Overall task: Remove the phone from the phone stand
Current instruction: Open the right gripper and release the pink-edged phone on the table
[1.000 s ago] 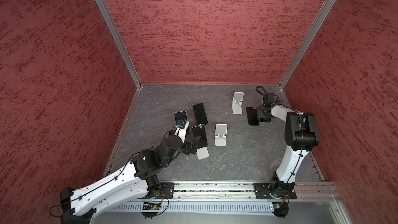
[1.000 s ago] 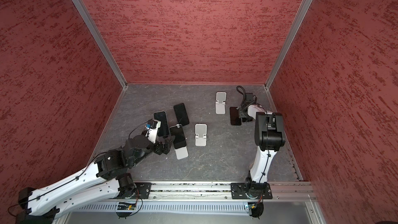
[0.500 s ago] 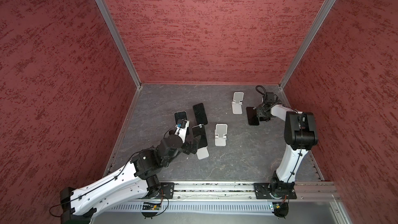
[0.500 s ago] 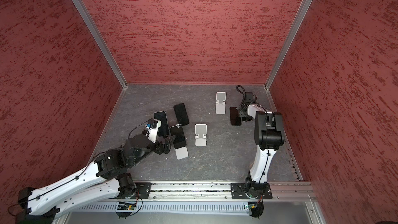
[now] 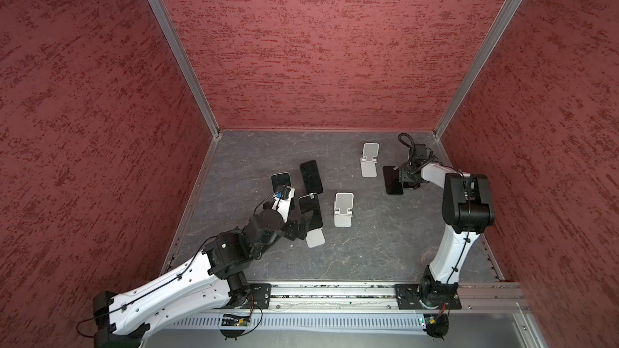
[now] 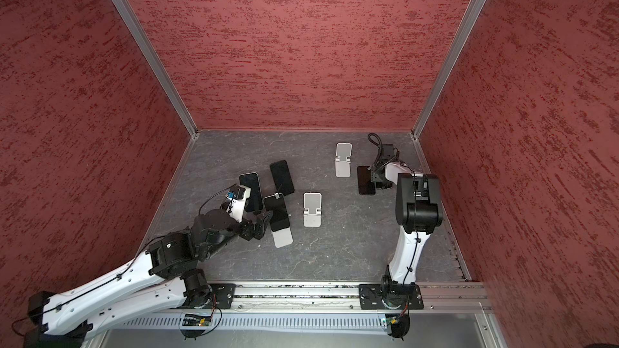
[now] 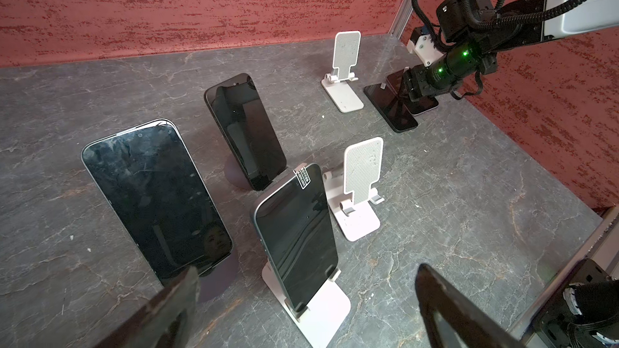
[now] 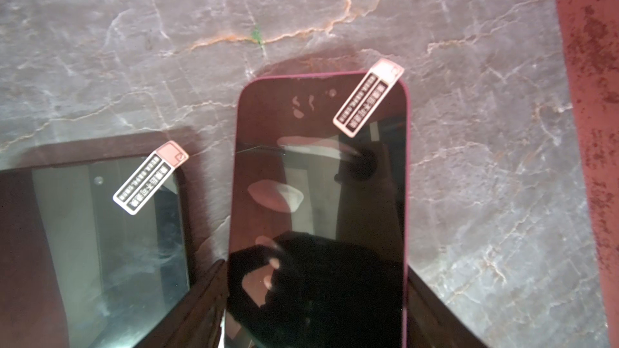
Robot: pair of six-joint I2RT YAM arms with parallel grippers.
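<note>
At the left front of the surface (image 5: pixel 368 252), your left fingers (image 7: pixel 174 302) stand spread wide, aimed at the stickered phone (image 7: pixel 298 239). That phone leans upright in its white phone stand (image 7: pixel 323 313). In the left wrist view it shows in the gap between the two fingers, ahead of their tips, and neither one touches it. In both top views the fingers sit just beside the phone's lower end, on its left.

Behind it, a large phone (image 7: pixel 154 195) and a slimmer phone (image 7: pixel 246 132) each lean on a dark round base. Two empty white stands (image 7: pixel 361 175) sit further right.

At the far right your right fingers (image 8: pixel 194 316) flank the lower end of a red-rimmed phone (image 8: pixel 318 179) lying flat on the surface, with a dark phone (image 8: pixel 100 246) flat just beside it. They stand well open, close along its long edges, but you cannot tell whether they grip it or only bracket it.
</note>
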